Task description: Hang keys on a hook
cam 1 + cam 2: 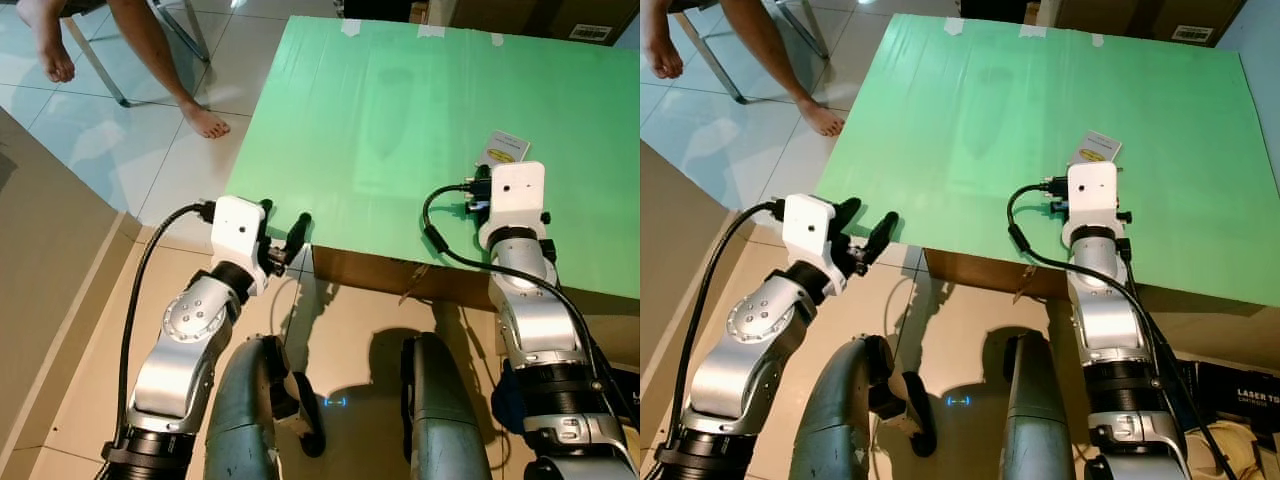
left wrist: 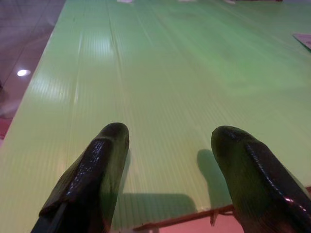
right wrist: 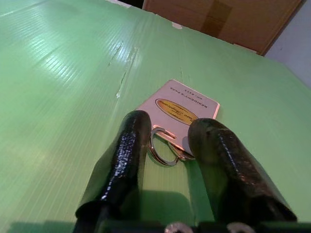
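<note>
Head view: white key tag [image 1: 503,147] with metal ring lies on the green corrugated table [image 1: 400,120], far right, just beyond the right gripper [image 3: 167,145].

Right wrist: fingers are spread astride the ring [image 3: 162,148], nothing gripped.

Left wrist: left gripper [image 2: 170,160] is parted, empty, at the near edge.

Keys judged unpicked; no hook seen.

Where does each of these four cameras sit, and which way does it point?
Left eye: on the head, looking down at the green table, both arms and the legs.
Right eye: beside it, same scene.
Left wrist: along the open left end effector, over the table's near edge.
Right wrist: along the open right end effector, at the key tag and ring.
Shared: the table, all four.
</note>
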Available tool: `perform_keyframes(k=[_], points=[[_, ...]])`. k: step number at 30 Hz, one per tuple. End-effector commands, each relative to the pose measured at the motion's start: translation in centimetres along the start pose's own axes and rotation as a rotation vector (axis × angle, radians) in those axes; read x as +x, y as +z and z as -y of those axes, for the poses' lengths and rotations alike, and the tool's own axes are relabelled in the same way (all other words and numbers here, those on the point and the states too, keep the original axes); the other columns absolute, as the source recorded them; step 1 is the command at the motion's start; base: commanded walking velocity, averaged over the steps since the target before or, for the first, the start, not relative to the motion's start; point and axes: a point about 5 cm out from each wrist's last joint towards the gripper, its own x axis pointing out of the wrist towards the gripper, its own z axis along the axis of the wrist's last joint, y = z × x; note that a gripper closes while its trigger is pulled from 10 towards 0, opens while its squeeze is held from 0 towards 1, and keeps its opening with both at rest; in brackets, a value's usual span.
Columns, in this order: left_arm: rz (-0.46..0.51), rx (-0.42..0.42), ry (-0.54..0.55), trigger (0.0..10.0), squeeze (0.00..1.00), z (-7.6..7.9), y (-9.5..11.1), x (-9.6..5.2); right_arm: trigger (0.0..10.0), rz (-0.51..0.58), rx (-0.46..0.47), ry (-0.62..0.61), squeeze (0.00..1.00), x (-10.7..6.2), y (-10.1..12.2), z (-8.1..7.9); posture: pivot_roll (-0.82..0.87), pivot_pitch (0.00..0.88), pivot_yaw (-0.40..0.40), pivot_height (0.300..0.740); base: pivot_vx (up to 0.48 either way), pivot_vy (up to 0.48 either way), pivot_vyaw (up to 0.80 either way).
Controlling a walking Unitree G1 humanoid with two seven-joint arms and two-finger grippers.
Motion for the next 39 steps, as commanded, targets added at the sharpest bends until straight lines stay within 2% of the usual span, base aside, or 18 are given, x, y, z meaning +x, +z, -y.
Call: perform_keyframes(k=[1,20,25,26,27,29,36,37,38,39], points=[[-0.016,0.000,0.008,10.0,0.00,-0.1,-0.3,-0.4,0.0,-0.019,0.012,0.007,0.00,-0.3,-0.6,-0.1,-0.15,0.327,0.055,0.610,0.000,0.000,0.00],[-0.018,-0.005,0.006,10.0,0.00,0.0,-0.3,-0.4,0.0,-0.004,0.050,0.015,0.00,-0.5,-0.5,0.0,-0.16,0.333,0.051,0.610,0.000,0.000,0.00],[-0.016,-0.004,0.008,10.0,0.00,0.0,-0.3,-0.3,0.0,0.040,0.062,0.010,0.00,-0.3,0.6,0.2,-0.16,0.330,0.051,0.610,0.000,0.000,0.00],[-0.016,-0.004,0.009,10.0,0.00,0.0,-0.3,-0.3,0.0,0.086,0.059,0.009,0.00,-0.1,1.9,0.4,-0.16,0.328,0.050,0.610,0.000,0.000,0.00],[-0.016,-0.004,0.009,10.0,0.00,0.0,-0.3,-0.3,0.0,0.086,0.059,0.009,0.00,-0.1,1.9,0.4,-0.16,0.328,0.050,0.610,0.000,0.000,0.00],[-0.016,-0.005,0.009,10.0,0.00,0.0,-0.4,-0.2,0.0,0.133,0.060,0.004,0.00,0.1,3.2,0.7,-0.16,0.323,0.048,0.610,0.000,0.000,0.00],[-0.012,-0.006,0.007,10.0,0.00,0.1,-0.4,-0.1,0.0,0.150,0.050,-0.012,0.00,0.4,3.9,1.3,-0.16,0.312,0.044,0.610,0.000,0.000,0.00],[-0.012,-0.006,0.006,10.0,0.00,0.2,-0.4,-0.1,0.0,0.136,0.040,-0.022,0.06,0.4,3.7,1.4,-0.16,0.310,0.042,0.610,0.000,0.000,0.00],[-0.011,-0.006,0.006,10.0,0.00,0.2,-0.4,0.0,1.5,0.116,0.032,-0.029,0.40,0.3,3.4,1.6,-0.16,0.310,0.042,0.610,0.000,0.000,0.00],[-0.011,-0.006,0.006,10.0,0.00,0.2,-0.4,-0.1,10.0,0.098,0.035,-0.025,1.00,0.2,3.0,1.6,-0.16,0.312,0.043,0.610,0.000,0.000,0.00]])
